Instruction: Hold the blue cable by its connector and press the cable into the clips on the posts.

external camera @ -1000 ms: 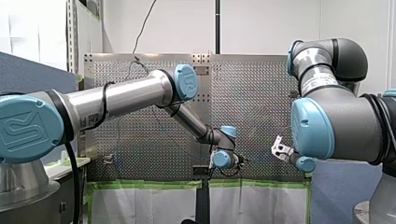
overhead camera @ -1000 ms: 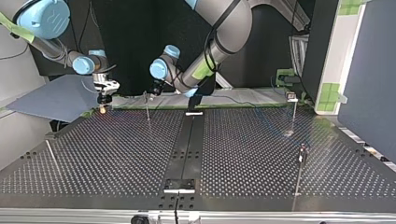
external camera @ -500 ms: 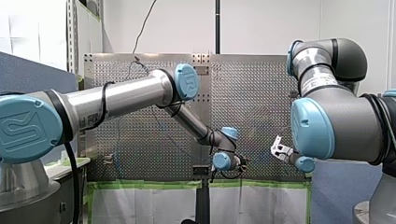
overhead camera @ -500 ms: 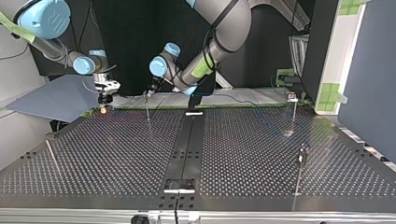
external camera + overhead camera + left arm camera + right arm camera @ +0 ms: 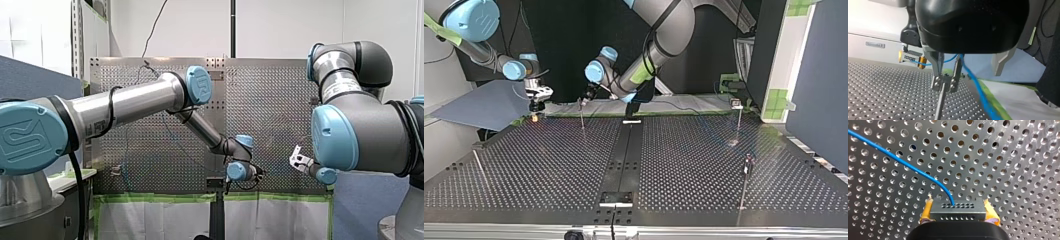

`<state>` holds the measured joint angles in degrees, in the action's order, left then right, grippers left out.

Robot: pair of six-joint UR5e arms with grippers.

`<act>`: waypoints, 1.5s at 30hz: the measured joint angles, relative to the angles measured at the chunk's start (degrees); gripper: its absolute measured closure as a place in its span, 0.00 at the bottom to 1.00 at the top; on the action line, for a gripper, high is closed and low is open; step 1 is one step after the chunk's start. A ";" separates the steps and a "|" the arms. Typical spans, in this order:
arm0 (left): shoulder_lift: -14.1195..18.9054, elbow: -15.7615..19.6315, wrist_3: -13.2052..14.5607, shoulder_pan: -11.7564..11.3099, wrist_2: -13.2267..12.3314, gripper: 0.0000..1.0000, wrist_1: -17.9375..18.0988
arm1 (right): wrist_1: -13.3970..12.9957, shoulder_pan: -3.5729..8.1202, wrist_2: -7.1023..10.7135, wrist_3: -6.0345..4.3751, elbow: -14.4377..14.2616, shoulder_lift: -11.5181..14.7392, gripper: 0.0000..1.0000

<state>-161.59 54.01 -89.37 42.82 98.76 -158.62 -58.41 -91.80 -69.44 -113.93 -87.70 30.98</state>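
Wrist views: right pincer (image 5: 958, 213) clamped the connector (image 5: 958, 207); left pincer (image 5: 945, 83), narrowly open astride the post (image 5: 940, 103), needed to press blue cable (image 5: 898, 161) down.

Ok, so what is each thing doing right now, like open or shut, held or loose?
My right gripper: shut on the connector.
The connector: held between yellow pads.
The blue cable: plugged into the connector, runs to my left gripper.
My left gripper: at the top of a post; open or shut is unclear.
That post: upright; whether the cable sits in its clip is unclear.
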 joint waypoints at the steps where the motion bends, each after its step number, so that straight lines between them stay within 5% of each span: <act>1: 0.00 0.20 0.00 0.03 -0.10 0.00 0.02 | 0.01 0.00 0.00 -0.01 0.00 0.00 1.00; 20: 4.13 6.03 -2.49 0.49 -2.86 0.00 5.79 | 0.22 -0.25 0.00 -0.02 0.03 0.00 1.00; 45: 4.06 6.14 -2.82 1.04 -2.10 0.00 2.28 | 0.25 -0.55 0.00 -0.07 0.02 -0.01 1.00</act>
<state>-157.53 60.16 -92.19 43.86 96.66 -156.34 -58.16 -92.35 -69.44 -114.00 -87.68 30.97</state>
